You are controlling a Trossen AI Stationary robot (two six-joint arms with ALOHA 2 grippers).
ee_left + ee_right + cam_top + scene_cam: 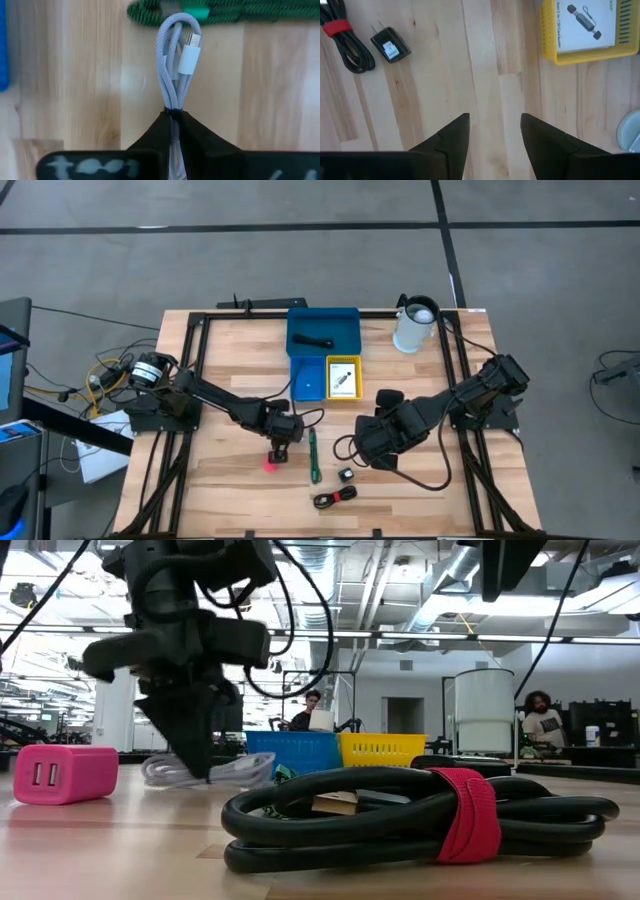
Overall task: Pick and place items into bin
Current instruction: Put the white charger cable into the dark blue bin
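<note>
The desk is showing pale matt wood grain; the grey cord is looking woven, its white plug smooth plastic.

table (pale wood) | bin | white pitcher | pink block | green cord | black cable

No text can be read with certainty. The white printed card in the yellow bin carries a line of small print above a drawing of a dark device, too small to make out; the label on the small black plug is likewise illegible.
</note>
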